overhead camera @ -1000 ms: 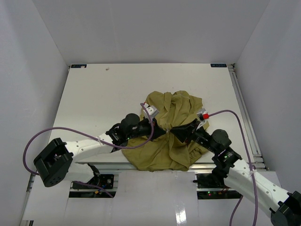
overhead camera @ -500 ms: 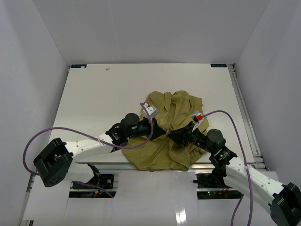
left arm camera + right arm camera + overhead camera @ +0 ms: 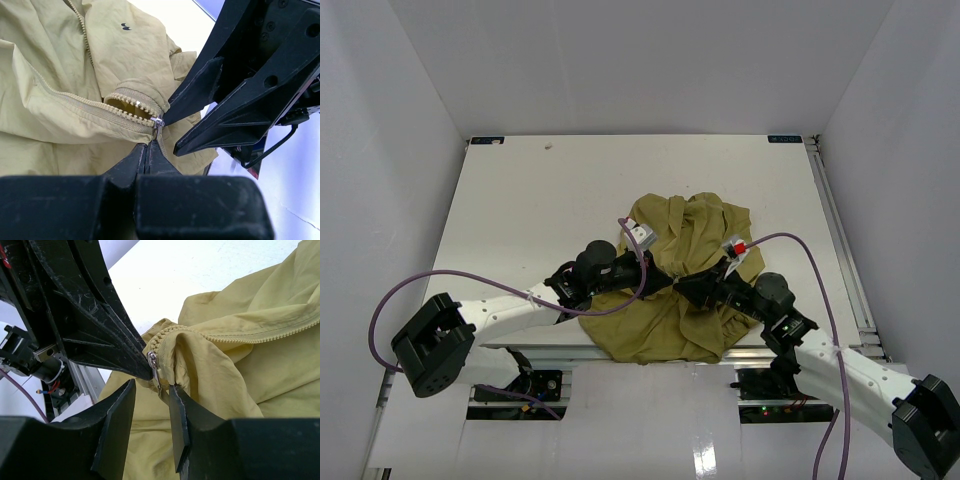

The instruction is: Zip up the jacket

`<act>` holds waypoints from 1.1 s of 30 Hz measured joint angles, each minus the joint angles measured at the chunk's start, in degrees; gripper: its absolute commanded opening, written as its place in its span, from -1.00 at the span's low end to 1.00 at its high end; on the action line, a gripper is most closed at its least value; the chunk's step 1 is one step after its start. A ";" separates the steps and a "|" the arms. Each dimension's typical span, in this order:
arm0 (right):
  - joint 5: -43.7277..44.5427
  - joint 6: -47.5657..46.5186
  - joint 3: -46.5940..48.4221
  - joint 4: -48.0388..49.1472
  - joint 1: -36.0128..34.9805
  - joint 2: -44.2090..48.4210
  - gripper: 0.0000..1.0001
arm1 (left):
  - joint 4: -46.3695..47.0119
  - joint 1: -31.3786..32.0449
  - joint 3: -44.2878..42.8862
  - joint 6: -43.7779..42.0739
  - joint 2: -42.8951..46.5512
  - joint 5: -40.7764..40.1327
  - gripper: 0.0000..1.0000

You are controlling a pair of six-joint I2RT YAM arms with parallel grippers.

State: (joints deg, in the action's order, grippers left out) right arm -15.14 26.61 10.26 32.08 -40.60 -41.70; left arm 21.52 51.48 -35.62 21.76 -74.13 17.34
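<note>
Pinching the front edge of the jacket [image 3: 55,55] just under the slider [image 3: 158,122], our left fingers [image 3: 131,161] are closed tight on the cloth. Our right fingers [image 3: 119,412] stand apart, one on each side of the slider, not yet pressing it. The jacket lies crumpled at the near edge of the surface [image 3: 540,200], right of the middle. We judge the step is taking the slider: next the right fingers must close on it and pull along the open teeth [image 3: 75,103].

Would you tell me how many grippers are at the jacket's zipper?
2: the left gripper shut on the jacket beside the slider; the right gripper open at it.
</note>
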 measured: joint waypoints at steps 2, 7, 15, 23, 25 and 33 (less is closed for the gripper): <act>0.00 -0.06 0.00 0.50 -0.04 -0.53 -0.23 | 0.02 0.00 0.00 0.05 0.00 0.07 -1.00; 0.04 -0.09 0.00 1.50 -0.43 -1.86 -0.26 | 0.21 0.00 0.00 0.15 0.00 0.15 -1.00; 0.04 0.01 0.00 4.01 -0.83 -3.55 -0.51 | 0.54 0.00 0.00 0.17 0.00 0.30 -1.00; 0.50 0.67 0.00 5.90 -1.22 -4.93 -0.84 | 1.00 -0.28 0.00 0.15 0.00 0.24 -1.00; 0.64 0.88 0.00 6.02 -1.23 -4.93 -0.84 | 1.12 -0.31 0.00 0.15 0.00 0.22 -1.00; 2.47 1.11 0.00 5.78 -1.53 -3.84 -0.85 | 1.92 -0.33 0.00 0.09 0.00 0.10 -1.00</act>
State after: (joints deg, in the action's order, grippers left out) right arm -12.67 27.72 10.26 37.86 -42.13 -45.55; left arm 23.44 51.16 -35.62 21.85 -74.13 17.44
